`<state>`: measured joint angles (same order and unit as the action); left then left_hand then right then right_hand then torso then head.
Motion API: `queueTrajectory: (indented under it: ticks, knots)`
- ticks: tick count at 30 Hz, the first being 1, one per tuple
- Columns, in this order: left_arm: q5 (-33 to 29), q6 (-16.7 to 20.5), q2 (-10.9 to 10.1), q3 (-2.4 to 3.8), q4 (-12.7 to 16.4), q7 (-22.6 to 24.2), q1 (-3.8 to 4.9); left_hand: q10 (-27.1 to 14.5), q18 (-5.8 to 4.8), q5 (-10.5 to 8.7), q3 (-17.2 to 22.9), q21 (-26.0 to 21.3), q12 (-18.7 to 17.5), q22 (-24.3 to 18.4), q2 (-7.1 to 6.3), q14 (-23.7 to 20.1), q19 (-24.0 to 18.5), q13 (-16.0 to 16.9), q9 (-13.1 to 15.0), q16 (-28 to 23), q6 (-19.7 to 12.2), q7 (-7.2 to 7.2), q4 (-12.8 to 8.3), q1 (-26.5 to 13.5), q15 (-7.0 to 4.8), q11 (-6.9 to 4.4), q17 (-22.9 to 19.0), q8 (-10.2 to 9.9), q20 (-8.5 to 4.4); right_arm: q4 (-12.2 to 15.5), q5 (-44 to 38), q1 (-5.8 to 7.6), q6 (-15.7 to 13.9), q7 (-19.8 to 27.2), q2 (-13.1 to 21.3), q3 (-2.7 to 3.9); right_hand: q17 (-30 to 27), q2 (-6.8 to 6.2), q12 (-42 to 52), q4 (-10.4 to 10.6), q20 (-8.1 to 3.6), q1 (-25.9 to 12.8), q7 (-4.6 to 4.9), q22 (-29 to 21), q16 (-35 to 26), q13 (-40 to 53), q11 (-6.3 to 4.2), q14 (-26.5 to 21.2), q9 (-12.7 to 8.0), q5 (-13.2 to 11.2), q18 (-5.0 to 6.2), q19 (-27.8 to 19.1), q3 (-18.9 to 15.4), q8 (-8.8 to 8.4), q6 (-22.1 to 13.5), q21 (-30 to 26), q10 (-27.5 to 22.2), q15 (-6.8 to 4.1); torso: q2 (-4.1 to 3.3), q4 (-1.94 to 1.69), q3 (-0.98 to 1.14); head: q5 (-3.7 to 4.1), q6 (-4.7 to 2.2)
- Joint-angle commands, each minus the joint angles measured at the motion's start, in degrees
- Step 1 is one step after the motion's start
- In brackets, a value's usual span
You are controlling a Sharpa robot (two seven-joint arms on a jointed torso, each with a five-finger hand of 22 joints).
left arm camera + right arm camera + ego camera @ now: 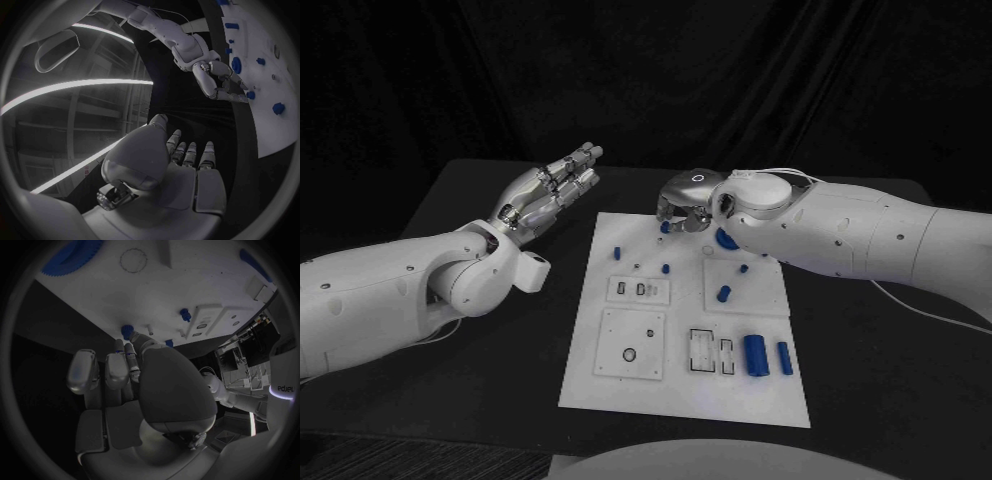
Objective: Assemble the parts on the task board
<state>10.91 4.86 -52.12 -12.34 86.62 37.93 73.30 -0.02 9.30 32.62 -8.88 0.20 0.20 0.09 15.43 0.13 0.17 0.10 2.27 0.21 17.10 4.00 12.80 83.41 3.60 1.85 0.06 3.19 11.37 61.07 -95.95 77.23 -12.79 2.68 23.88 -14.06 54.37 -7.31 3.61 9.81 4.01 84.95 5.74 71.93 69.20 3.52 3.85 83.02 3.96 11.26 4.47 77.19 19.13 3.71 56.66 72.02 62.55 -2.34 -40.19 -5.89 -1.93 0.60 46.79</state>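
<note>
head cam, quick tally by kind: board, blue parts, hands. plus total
White task board plate: 1
Large blue cylinders lying at its near right: 2
Smaller blue pieces farther up the board: 6 visible; more may be hidden under the right hand
Silver hands: 2, left hand and right hand
Total: 11 visible

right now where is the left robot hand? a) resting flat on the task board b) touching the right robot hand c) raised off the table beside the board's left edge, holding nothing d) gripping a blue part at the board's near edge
c: the left robot hand is lifted beside the task board's left edge with its fingers extended and nothing in them, well apart from the right robot hand at the board's far end.
</note>
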Motion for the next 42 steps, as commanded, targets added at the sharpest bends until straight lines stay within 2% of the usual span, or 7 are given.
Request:
queueTrajectory:
  ticks: [1,16,25,35,38,40,42]
  knots:
    - [0.1,-0.5,0.1,0.05,0.0,0.2,0.16,0.0,1.04,0.34,0.3,-0.2,-0.2,-0.1,0.13,-0.1,-0.2,-0.1,0.0,-0.2,0.0,0.2,0.0,0.6,0.38,0.27,-0.1,0.4,0.42,0.1,-0.2,-0.11,0.4,-0.9,0.0,0.03,-0.7,-0.34,-0.1,0.4,0.22,-0.8,-1.6,-0.4,-0.8,0.0,0.11,-0.7,-0.3,-0.7,0.75,-0.6,-0.3,-0.19,-2.8,-1.0,-2.4,0.32,0.02,0.01,0.0,-0.02,-0.2]
    - [0.1,-0.3,-0.7,0.05,0.2,0.0,0.16,0.0,1.04,0.32,0.5,-0.2,-0.2,-0.1,0.1,-0.1,-0.2,-0.1,0.0,-0.2,0.0,0.22,-0.2,0.6,0.38,0.29,-0.1,0.4,0.43,8.6,-0.2,4.13,-8.9,-3.3,7.5,0.49,-3.0,0.03,0.0,-0.3,0.83,-2.6,-1.68,-1.9,-2.6,0.2,0.55,-2.5,-0.2,-2.2,1.33,-2.4,-4.7,-0.18,-9.1,-4.0,-8.7,0.82,0.11,0.25,-0.02,-0.31,-1.22]
    - [0.1,0.0,-1.3,0.04,0.6,0.1,0.16,0.0,1.04,0.32,0.6,-0.2,-0.2,-0.1,0.01,-0.1,-0.2,-0.1,0.0,-0.2,0.1,0.23,-0.3,0.7,0.36,0.3,-0.1,0.4,0.44,20.2,0.2,8.36,-3.5,-8.0,18.4,0.41,-9.7,1.94,0.8,-2.0,0.62,-0.1,-0.57,-5.3,-7.9,0.3,0.03,-5.4,0.0,0.9,2.3,-5.4,-4.3,0.17,-8.0,-9.2,-5.8,0.57,0.15,0.24,-0.15,0.09,-1.89]
    - [0.1,-1.2,-0.9,0.04,0.1,-0.3,0.14,0.0,1.05,0.36,0.9,-0.2,-0.2,-0.1,0.0,-0.1,-0.2,-0.1,0.0,-0.2,0.1,0.2,-0.6,0.8,0.37,0.27,-0.1,0.5,0.48,21.3,9.0,6.51,-2.7,-8.3,24.9,-0.09,-22.6,0.9,22.2,-2.4,0.32,-0.1,1.17,-12.8,-20.2,14.7,-2.42,-10.9,0.0,1.1,4.7,-12.6,-4.9,0.3,-4.0,-22.1,3.6,0.17,0.16,0.31,-0.08,0.26,-3.69]
    - [0.1,-1.3,-0.8,0.03,0.0,-0.4,0.13,0.0,1.05,0.36,0.9,-0.2,-0.2,-0.1,0.0,-0.1,-0.2,-0.1,0.0,-0.2,0.1,0.2,-0.6,0.8,0.37,0.27,-0.1,0.5,0.48,20.5,10.1,5.75,-3.5,-8.7,25.1,-0.12,10.2,1.4,63.4,-1.1,-0.27,-2.1,-0.2,-5.2,3.9,55.2,-3.43,-2.0,0.3,1.3,2.65,-6.3,-7.1,0.07,-3.0,-13.9,4.7,-0.25,0.1,0.24,-0.07,0.37,-4.31]
    - [0.1,-1.5,-0.7,0.03,-0.2,-0.5,0.13,0.0,1.04,0.38,1.0,-0.2,-0.2,-0.1,0.03,-0.1,-0.2,-0.1,0.0,-0.2,0.1,0.22,-0.7,0.8,0.37,0.3,-0.1,0.5,0.5,20.1,10.6,5.23,-3.4,-9.7,25.1,-0.12,28.2,1.46,79.4,-0.3,-0.23,-3.7,-0.51,2.7,16.3,75.4,-3.92,4.0,1.1,1.3,0.58,-0.9,-8.4,0.46,-1.7,-4.1,17.4,-0.83,0.08,0.26,-0.05,0.49,-4.83]
    - [0.1,-1.7,-0.6,0.03,-0.3,-0.6,0.12,0.0,1.05,0.36,1.3,-0.1,-0.2,-0.1,0.03,-0.1,-0.1,-0.1,0.1,-0.2,0.1,0.29,-0.9,0.8,0.61,0.38,-0.1,0.5,0.59,19.8,10.9,4.83,-3.0,-10.5,25.1,-0.13,33.6,1.54,84.9,0.6,-0.26,-5.6,-0.57,5.0,19.6,83.9,-3.54,6.0,1.6,1.1,0.19,-0.1,-9.7,0.74,-1.2,-1.7,24.8,-0.32,0.13,0.11,-0.09,0.75,-5.07]
